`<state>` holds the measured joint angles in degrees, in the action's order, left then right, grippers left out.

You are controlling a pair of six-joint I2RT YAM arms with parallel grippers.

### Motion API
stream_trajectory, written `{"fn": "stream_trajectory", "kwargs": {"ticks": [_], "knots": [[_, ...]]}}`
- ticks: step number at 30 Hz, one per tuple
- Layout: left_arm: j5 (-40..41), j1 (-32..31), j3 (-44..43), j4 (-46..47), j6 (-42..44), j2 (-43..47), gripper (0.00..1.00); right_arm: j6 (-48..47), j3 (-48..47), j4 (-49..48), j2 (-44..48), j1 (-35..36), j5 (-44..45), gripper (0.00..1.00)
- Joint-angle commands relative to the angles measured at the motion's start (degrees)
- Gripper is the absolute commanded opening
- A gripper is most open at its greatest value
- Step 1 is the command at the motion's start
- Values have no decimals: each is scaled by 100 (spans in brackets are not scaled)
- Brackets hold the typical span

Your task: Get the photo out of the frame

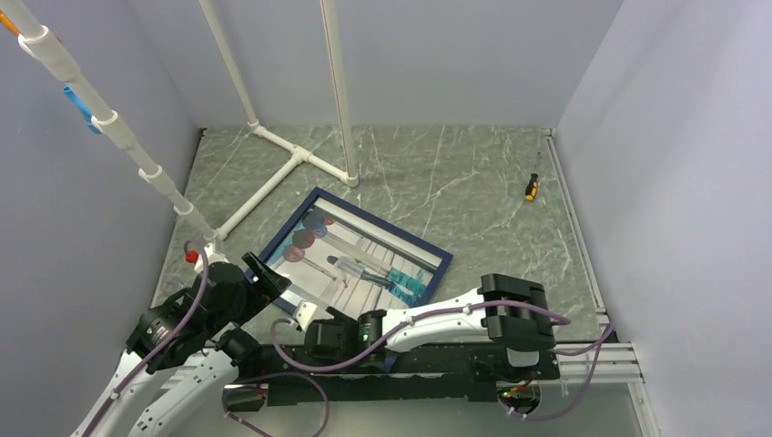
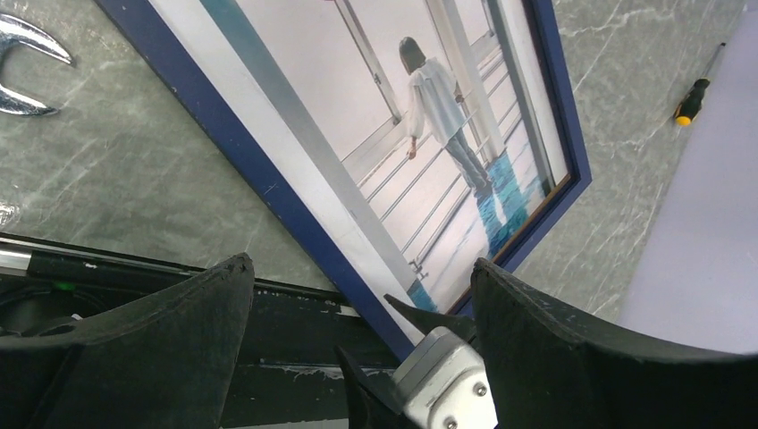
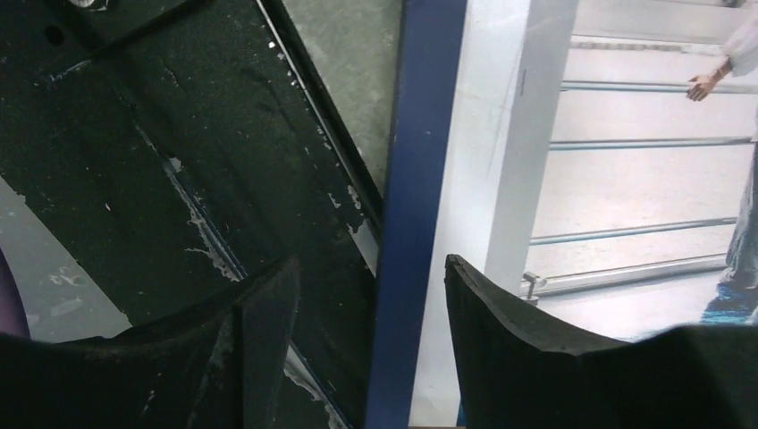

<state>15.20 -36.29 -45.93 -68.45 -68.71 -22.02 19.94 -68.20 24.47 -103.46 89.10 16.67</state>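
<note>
Base rail: a black, scratched rail [image 3: 134,134] runs just beside the frame's near edge.
Right gripper [image 3: 366,295]: it is at the near edge of the frame, fingers apart, with the blue moulding lying between them; no grip on it shows.
Left gripper [image 2: 357,295]: it is near the frame's near-left corner, fingers wide apart, with nothing between them.
Frame [image 1: 383,223]: thin and dark navy, it sits turned at an angle on the grey-green marble table [image 1: 455,173].
Photo [image 1: 364,259]: it is inside the frame, glossy with a white border, pale rails and stripes, a small figure in white, dark red balls at the far-left end.
Wrench [image 2: 22,63]: chrome, on the table beside the frame's left side.
White pipes [image 1: 282,168]: just beyond the frame's far-left corner.
Screwdriver [image 1: 531,187]: yellow and black, well apart from the frame, far right.
</note>
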Motion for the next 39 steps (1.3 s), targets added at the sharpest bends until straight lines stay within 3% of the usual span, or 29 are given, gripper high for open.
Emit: {"fn": "stream_trajectory", "kwargs": {"ticks": [1,14,18,21,30,33,39], "knots": [[-156,17,78,37,-99,-103,93,197,-218,3,-107,146,436,61],[-195,17,342,125,-160,-90,92,220,169,-341,-296,140,583,58],[-204,18,426,142,-196,-135,92,268,191,-391,-332,140,601,48],[-184,22,492,151,-236,-128,92,287,240,-464,-226,126,627,35],[-205,20,248,276,-237,-36,92,199,119,-525,380,91,604,16],[-205,20,67,248,-240,-84,92,194,19,-422,570,73,605,0],[-243,22,-155,99,-456,-154,95,179,280,-680,1189,-25,211,0]]}}
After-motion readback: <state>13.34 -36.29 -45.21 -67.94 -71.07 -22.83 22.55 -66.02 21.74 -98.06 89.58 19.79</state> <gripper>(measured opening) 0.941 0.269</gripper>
